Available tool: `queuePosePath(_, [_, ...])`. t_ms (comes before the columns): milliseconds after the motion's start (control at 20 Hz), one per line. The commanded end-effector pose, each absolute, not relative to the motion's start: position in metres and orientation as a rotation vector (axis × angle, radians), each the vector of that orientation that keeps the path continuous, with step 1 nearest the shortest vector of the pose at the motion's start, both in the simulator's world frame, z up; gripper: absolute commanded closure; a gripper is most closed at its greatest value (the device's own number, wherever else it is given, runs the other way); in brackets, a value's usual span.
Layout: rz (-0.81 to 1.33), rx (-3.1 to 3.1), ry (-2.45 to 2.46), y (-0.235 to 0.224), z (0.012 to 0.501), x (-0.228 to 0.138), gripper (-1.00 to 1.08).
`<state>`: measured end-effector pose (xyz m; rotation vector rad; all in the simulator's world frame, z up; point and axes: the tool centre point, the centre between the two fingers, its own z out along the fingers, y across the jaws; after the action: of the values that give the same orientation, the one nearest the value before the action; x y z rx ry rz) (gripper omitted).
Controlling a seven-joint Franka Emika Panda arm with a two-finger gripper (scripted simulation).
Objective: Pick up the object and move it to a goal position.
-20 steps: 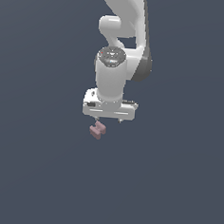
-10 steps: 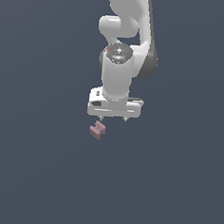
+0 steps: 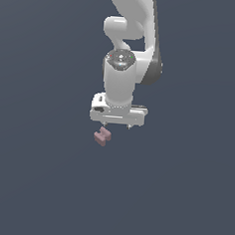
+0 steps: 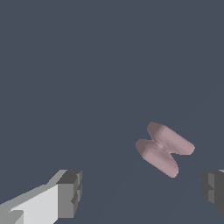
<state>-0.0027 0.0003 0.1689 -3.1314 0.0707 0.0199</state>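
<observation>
Pink notched object (image 3: 102,136) lies just below centre of the exterior frame, under the exterior view's left end of the white gripper (image 3: 117,125). The wrist view shows the object (image 4: 164,149) between the widely parted fingers (image 4: 70,194), nearer one; whether anything touches it seems unlikely, though depth is unclear.

A glossy white Panda arm (image 3: 131,20) of rounded, tubular links, with a dark grey band along one side. Above the gripper (image 3: 117,125), a grey circular joint cap (image 3: 121,58) carries small red and green marks. The hand is a flat white crossbar with a dark inset at one end. In the wrist view, its fingers (image 4: 65,196) are white with blocky dark grey tips.
</observation>
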Motion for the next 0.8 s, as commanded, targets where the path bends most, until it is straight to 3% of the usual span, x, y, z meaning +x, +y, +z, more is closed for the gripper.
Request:
queuePosePath(0, [0.020,-3.128,0.138,-0.004,0.163,-0.004,-0.92])
queuePosePath(750, [0.008,-3.034,0.793,-0.051,0.106,-0.017,-0.92])
